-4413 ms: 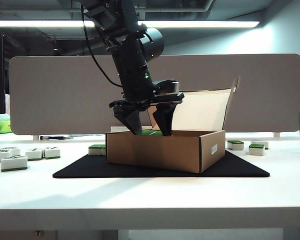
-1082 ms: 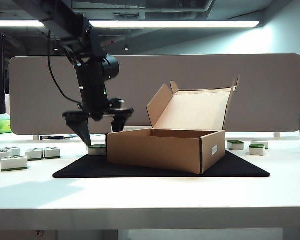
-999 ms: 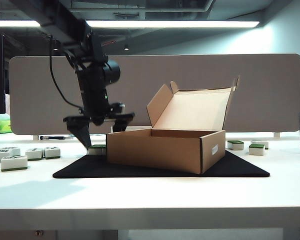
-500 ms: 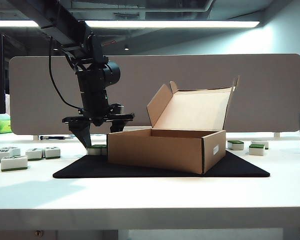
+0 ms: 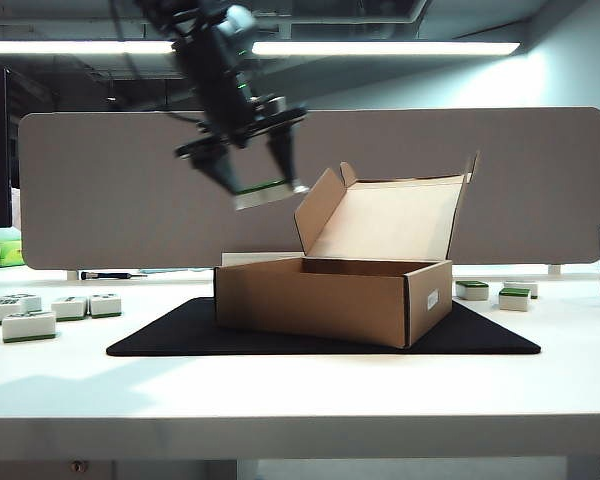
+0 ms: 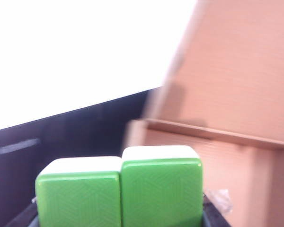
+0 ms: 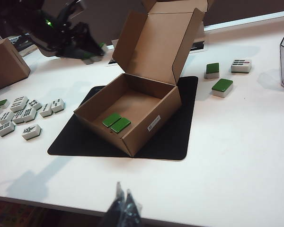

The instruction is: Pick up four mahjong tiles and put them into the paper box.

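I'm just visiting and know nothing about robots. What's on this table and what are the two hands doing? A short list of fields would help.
paper box: open, lid flap up, on the black mat
tiles in box: two, green side up, side by side
left hand: raised above the box's left side, closed on two mahjong tiles
right hand: raised near the table's front edge, shut, holding nothing
loose tiles: a cluster left of the mat, three to its right

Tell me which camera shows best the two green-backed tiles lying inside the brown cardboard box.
The right wrist view: it looks down into the brown cardboard box, showing two green-backed tiles side by side on its floor. In the exterior view the front wall hides them; the left wrist view doesn't show them.
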